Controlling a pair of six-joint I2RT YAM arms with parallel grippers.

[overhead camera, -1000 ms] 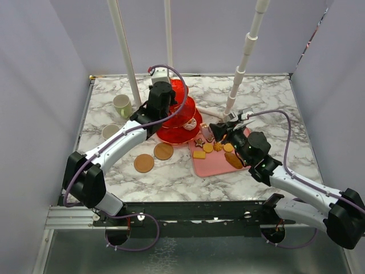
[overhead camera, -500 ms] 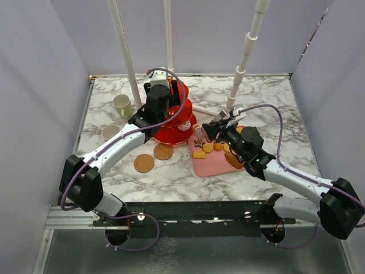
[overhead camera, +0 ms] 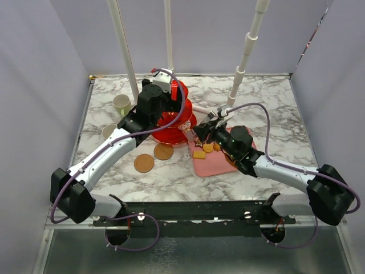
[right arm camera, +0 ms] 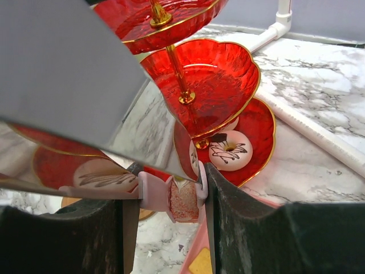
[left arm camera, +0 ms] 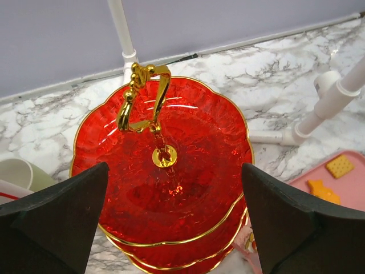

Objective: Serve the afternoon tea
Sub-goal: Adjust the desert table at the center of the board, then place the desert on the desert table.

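Left pincer is spread wide, the red stand beneath it. Right pincer pinches a pink pastry, stand just ahead.

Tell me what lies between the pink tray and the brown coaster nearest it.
Nothing. The top view shows only bare marble tabletop between that brown coaster and the pink tray.

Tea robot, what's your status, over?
Left jaws open above the red three-tier stand. Right jaws shut on a pink pastry at the bottom tier edge. Iced donut already on that tier.
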